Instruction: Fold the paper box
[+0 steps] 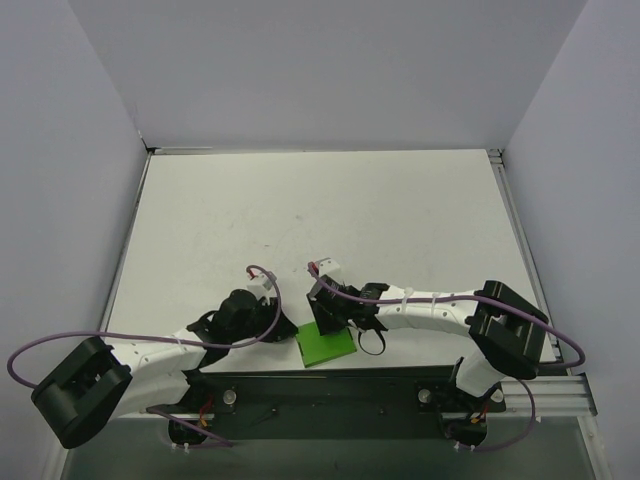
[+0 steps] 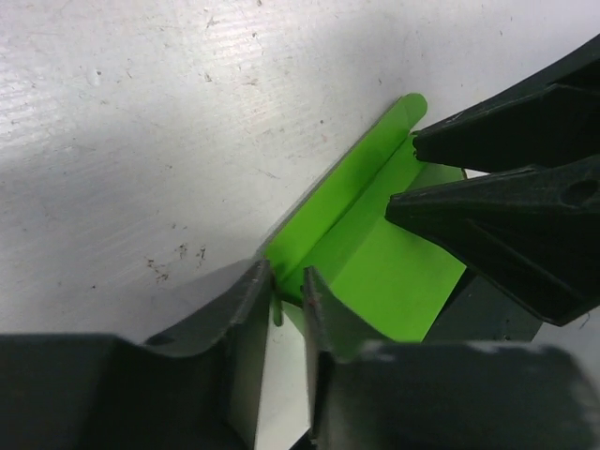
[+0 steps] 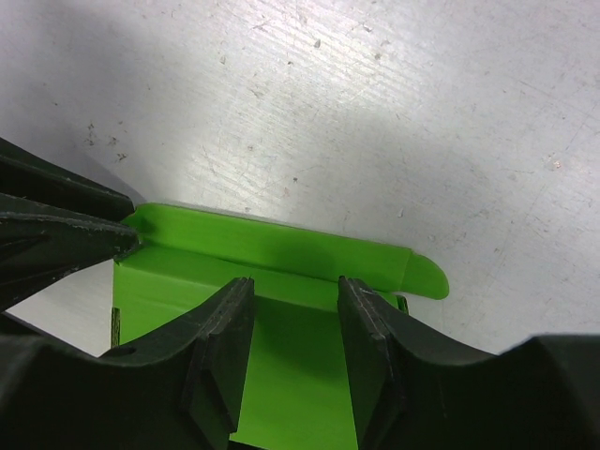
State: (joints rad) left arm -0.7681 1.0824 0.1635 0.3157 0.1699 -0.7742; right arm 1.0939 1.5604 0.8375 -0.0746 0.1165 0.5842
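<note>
The box (image 1: 327, 345), at 6 o'clock on the table (image 1: 300, 220), looks light and bendy, so pinch its flaps softly; the left gripper (image 2: 281, 295) hugs its 10 o'clock corner, squeezing or not I cannot tell, and the right gripper (image 3: 292, 309) sits open at 12.

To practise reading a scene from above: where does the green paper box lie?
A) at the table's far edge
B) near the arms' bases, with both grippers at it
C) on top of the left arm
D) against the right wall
B: the paper box lies on the table close to its near edge, with the left gripper and the right gripper both at it.
</note>
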